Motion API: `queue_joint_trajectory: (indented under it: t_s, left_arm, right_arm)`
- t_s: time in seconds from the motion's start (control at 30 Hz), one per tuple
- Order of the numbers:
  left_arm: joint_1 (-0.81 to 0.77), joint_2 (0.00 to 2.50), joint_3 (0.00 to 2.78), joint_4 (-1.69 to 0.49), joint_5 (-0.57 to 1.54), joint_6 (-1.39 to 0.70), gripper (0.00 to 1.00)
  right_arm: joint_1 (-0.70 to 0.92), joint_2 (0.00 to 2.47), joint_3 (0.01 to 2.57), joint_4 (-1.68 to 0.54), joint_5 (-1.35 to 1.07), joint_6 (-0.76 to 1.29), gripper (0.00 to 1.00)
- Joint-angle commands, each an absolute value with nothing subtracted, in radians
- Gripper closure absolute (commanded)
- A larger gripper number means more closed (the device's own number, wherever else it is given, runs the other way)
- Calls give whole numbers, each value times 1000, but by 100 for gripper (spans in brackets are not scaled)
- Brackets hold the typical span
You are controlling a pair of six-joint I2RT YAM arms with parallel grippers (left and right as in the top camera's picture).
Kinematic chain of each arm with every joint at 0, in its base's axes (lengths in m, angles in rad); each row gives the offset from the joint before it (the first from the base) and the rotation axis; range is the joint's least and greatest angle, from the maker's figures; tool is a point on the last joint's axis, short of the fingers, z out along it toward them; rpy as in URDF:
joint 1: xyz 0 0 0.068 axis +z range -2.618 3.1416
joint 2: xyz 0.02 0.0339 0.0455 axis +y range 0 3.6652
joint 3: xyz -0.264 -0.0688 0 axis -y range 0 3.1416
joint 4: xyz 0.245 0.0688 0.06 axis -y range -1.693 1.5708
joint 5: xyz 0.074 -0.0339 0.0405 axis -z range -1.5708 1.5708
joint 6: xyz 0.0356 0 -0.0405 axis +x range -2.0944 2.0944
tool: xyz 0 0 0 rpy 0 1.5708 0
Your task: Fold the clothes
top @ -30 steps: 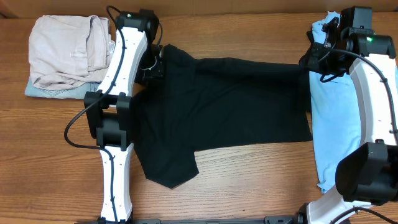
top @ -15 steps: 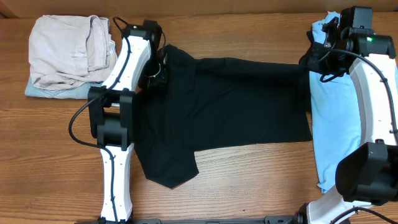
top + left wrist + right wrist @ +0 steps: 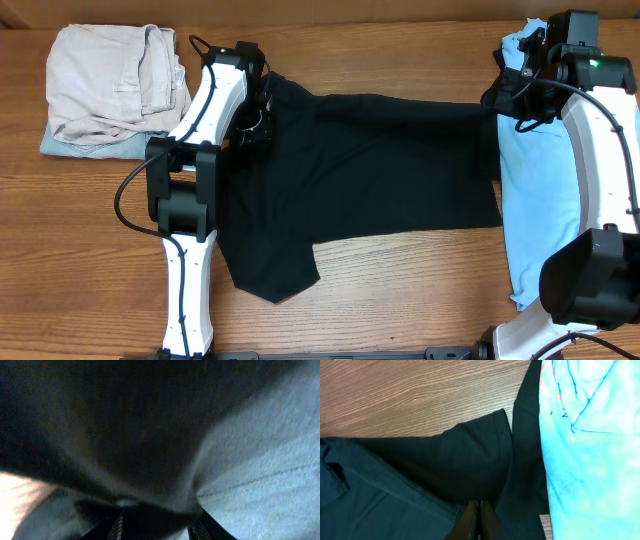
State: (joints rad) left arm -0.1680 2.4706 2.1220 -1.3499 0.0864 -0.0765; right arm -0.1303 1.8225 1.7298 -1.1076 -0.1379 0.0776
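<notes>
A black shirt lies spread across the middle of the table, with one sleeve hanging towards the front left. My left gripper is at the shirt's upper left edge. In the left wrist view the black cloth fills the frame and is bunched between the left fingers. My right gripper is at the shirt's upper right corner. In the right wrist view its fingers are pressed together on the shirt's edge.
A folded beige garment lies on a pale blue folded piece at the back left. A light blue garment lies along the right side under the right arm, and shows as turquoise in the right wrist view. Bare wood surrounds the shirt.
My left gripper has moved down at the shirt's upper left edge and partly closed. The right arm has not moved.
</notes>
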Motion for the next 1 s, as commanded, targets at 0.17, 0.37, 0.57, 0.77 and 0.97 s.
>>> queue_joint_trajectory:
  t_s: [0.17,0.37,0.57,0.77,0.97]
  left_arm:
    - [-157,2477,2277,-1415,94,-81,66]
    - [-159,2477,2278,-1417,94,-81,78]
    - [-169,2478,2277,-1436,94,-81,77]
    - [-177,2478,2230,-1435,90,-77,78]
    - [-175,2478,2195,-1428,40,-78,82]
  right_arm:
    - [-131,1820,1755,-1106,-105,74,96]
    - [-131,1820,1755,-1106,-105,74,96]
    - [-131,1820,1755,-1107,-105,74,96]
    - [-131,1820,1755,-1107,-105,74,96]
    - [-131,1820,1755,-1109,-104,74,96]
